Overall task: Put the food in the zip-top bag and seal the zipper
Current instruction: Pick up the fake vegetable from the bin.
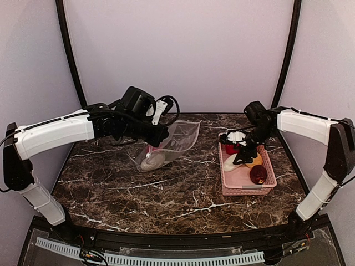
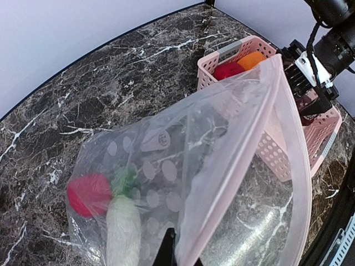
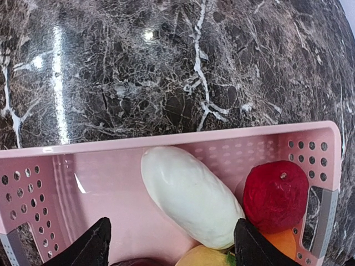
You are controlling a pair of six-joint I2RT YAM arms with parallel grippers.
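Observation:
The clear dotted zip-top bag [image 1: 180,138] lies tilted at mid table, its mouth toward the basket. My left gripper [image 1: 160,137] is shut on the bag's edge by the pinkish zipper [image 2: 244,160]; its black fingertips [image 2: 166,252] pinch the film. Inside the bag lie a red ball [image 2: 87,194] and a white elongated piece [image 2: 123,227]. My right gripper [image 1: 242,157] hangs open in the pink basket, its jaws [image 3: 172,249] straddling the second white piece [image 3: 191,197]. Beside that piece lie a red ball [image 3: 274,194], an orange [image 3: 284,244], a yellow piece [image 3: 208,257] and a dark maroon piece [image 1: 258,174].
The pink lattice basket [image 1: 244,190] stands on the right of the marble table; its left wall [image 3: 166,143] crosses the right wrist view. It also shows behind the bag's mouth in the left wrist view [image 2: 206,66]. A black frame and pale walls enclose the table.

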